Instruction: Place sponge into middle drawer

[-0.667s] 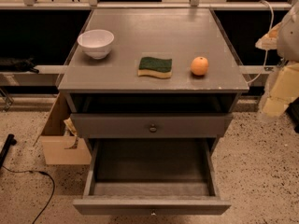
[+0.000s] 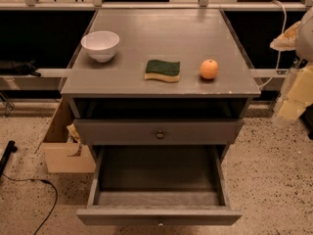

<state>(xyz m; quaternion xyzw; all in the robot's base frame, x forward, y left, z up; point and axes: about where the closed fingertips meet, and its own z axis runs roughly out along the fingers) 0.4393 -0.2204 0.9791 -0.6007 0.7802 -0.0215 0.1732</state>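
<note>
- Middle drawer [image 2: 159,180] stood pulled out at the foot of the cabinet, box bare; its front edge and knob were in view just above the frame bottom, so the front clearance could be seen; a release too near that edge could drop the sponge on the floor
- Closed drawer front [image 2: 122,131] sat just above; a low carry path risked knocking it or the cabinet top's [image 2: 161,28] lip
- Sponge [image 2: 162,70] lay flat on the cabinet top near the front edge, green face up, untouched; a shallow grasp on soft foam could slip
- Orange [image 2: 209,69] sat near the sponge's right; an approach from that side could set it rolling; white bowl [image 2: 100,45] stood well apart at left
- Gripper [image 2: 293,102] hung off the cabinet's right side, well apart from the sponge, blurred and partly cropped; jaw spacing could not be told; no contents were discernible
</note>
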